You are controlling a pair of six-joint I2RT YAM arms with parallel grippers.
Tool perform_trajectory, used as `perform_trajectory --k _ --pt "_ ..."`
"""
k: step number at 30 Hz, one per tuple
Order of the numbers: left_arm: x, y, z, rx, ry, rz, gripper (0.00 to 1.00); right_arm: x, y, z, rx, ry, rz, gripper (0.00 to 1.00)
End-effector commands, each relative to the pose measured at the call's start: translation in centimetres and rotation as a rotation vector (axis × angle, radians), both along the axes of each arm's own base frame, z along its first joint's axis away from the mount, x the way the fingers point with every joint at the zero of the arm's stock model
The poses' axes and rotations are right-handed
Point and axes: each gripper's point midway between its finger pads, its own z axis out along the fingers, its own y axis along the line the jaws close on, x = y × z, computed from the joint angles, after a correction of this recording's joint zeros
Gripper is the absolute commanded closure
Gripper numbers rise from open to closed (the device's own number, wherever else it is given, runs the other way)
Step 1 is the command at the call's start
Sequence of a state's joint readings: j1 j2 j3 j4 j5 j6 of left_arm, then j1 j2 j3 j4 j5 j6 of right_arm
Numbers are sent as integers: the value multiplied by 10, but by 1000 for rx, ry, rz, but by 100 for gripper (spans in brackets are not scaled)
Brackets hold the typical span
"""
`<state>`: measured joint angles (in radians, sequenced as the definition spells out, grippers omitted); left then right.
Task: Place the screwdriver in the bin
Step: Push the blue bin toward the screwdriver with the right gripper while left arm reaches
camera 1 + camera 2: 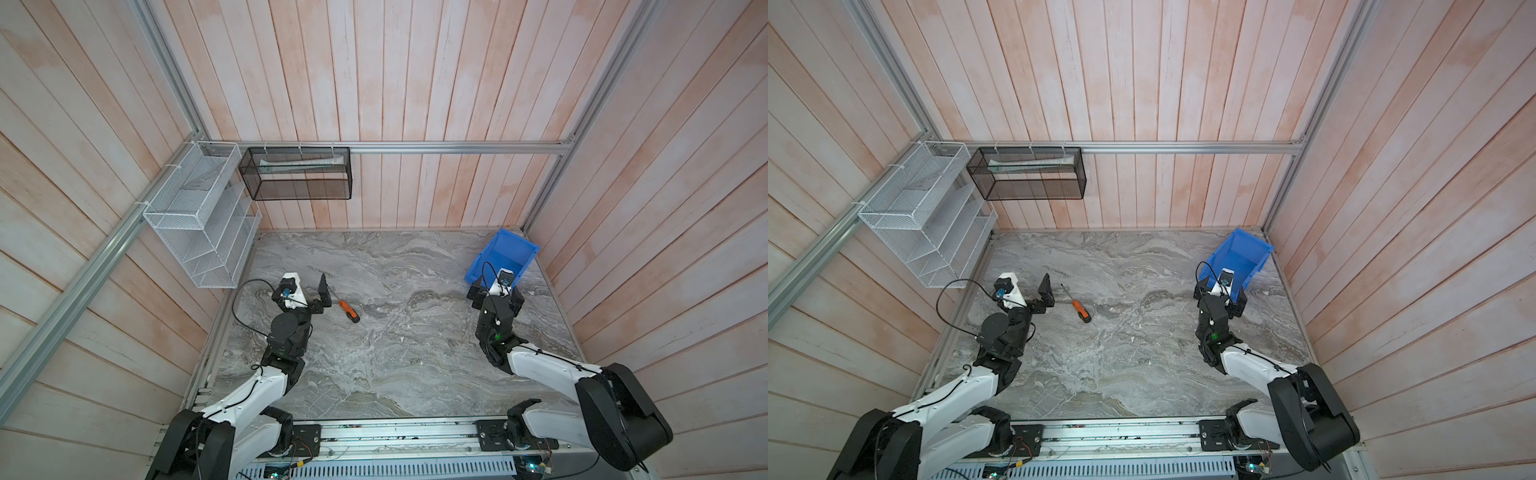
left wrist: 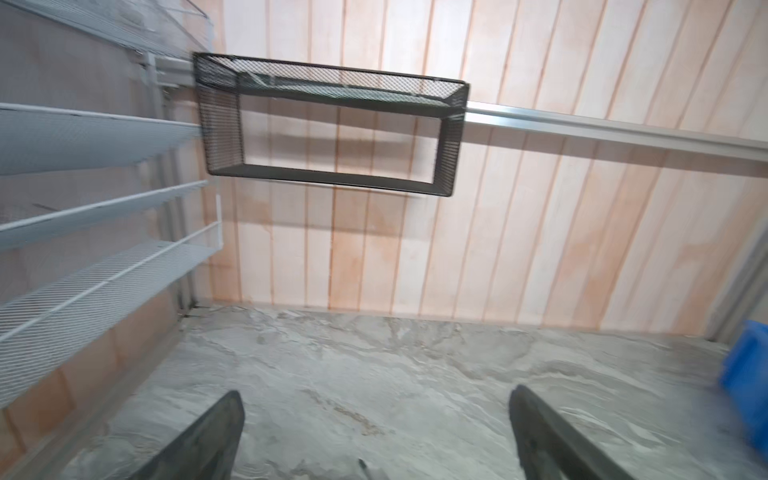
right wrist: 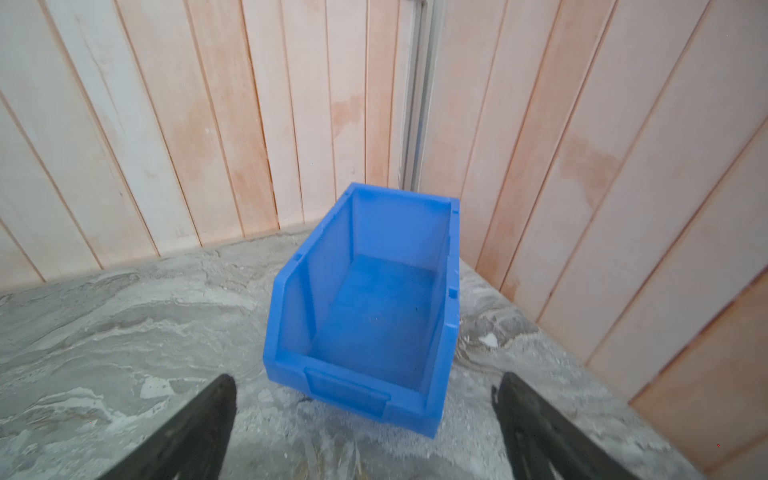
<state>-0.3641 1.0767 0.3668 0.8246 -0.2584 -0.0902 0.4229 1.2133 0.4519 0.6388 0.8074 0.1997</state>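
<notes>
The slim orange-handled, metal-shafted screwdriver (image 1: 347,310) looks light and stiff, best pinched across its handle; left gripper (image 1: 321,297) and right gripper (image 3: 365,380) both gape empty.

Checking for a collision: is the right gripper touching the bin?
Apart. The right wrist view shows bare tabletop between the bin and each finger of the open right gripper.

Grey marble-look tabletop (image 1: 395,353) w/ orange-handled screwdriver (image 1: 345,307) flat at left-centre, blue bin (image 1: 512,248) in far-right corner
</notes>
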Motion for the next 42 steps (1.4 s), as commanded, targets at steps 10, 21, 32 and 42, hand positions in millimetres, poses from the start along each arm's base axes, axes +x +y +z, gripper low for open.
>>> perform_trajectory --k 10,21,32,42 --pt "7 -187 -12 326 168 -423 0 104 24 -23 257 358 227 1" --pt "9 -167 -23 259 295 -367 0 153 17 -80 339 488 222 32" --pt "11 -133 -39 105 369 -350 0 170 24 -103 301 548 259 84" --pt "13 -103 -36 -69 413 -336 0 139 145 -70 117 491 601 98"
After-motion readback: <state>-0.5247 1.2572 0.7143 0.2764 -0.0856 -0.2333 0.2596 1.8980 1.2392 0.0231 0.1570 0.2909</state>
